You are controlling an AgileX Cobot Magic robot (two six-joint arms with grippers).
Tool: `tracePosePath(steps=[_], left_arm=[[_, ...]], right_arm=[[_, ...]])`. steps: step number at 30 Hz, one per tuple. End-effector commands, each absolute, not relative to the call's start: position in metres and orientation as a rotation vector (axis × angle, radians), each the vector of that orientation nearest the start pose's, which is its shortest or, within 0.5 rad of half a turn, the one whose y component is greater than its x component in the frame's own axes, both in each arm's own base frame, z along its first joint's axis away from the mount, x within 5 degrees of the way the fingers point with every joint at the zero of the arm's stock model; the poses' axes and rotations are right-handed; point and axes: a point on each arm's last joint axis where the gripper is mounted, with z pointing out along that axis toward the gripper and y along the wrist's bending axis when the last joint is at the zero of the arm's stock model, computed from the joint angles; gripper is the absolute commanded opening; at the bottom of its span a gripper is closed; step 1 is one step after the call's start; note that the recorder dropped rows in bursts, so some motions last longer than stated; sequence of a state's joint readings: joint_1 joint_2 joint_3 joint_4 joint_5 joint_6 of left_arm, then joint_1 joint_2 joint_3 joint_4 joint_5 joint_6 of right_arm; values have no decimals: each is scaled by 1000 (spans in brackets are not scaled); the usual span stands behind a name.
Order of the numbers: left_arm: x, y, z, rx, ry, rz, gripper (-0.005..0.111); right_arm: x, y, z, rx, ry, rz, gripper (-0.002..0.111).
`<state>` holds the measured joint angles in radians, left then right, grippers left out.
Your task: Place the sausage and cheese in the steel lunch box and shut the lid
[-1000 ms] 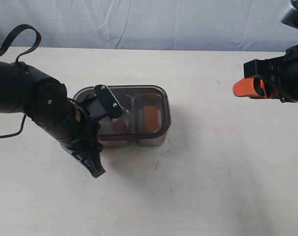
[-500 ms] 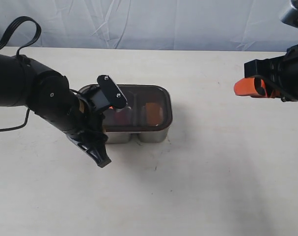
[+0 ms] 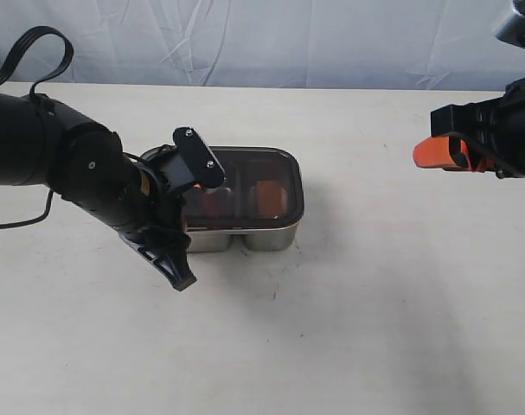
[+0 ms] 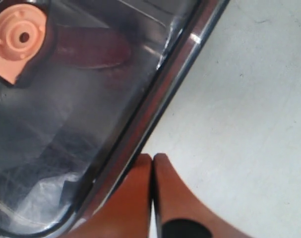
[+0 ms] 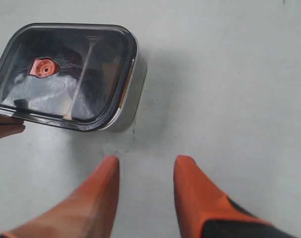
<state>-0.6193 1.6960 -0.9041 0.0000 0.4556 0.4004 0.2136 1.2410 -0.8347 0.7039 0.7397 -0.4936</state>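
Observation:
The steel lunch box (image 3: 245, 237) stands mid-table with the dark smoky lid (image 3: 245, 177) lying flat over it. Through the lid I make out the red sausage (image 3: 214, 204) in the left compartment and the yellow-orange cheese (image 3: 268, 197) in the right one. In the left wrist view the orange valve tab (image 4: 19, 35) shows on the lid and the sausage (image 4: 90, 47) under the plastic. My left gripper (image 4: 152, 157) is shut and empty, its tips right at the lid's rim (image 4: 155, 104). My right gripper (image 3: 439, 154) hangs open and empty, far to the right of the box.
The pale tabletop (image 3: 374, 303) runs back to a white cloth backdrop (image 3: 288, 43). My bulky black left arm (image 3: 89, 177) covers the box's left end. The right wrist view takes in the whole lidded box (image 5: 66, 69) and one left fingertip (image 5: 6, 128) beside it.
The lid went from overhanging the box to lying flat on it. My left arm shifted slightly right and towards the back. The right gripper stayed put.

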Motion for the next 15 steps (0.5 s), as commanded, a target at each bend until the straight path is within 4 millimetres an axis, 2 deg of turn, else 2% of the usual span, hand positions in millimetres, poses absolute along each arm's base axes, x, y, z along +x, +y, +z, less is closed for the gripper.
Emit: tracePosePath(steps=[1,12,15], left_arm=[[256,-183,169,1336,2401,-62,0],[248,-178,166,1377,2501,-58,0],[245,-176,176,1330,2516,-67,0]], right_arm=[[227,88,279,-370,2461,669,37],[226,88,279,-373,2465,673,37],[226,88,278,-390,2470,653,37]])
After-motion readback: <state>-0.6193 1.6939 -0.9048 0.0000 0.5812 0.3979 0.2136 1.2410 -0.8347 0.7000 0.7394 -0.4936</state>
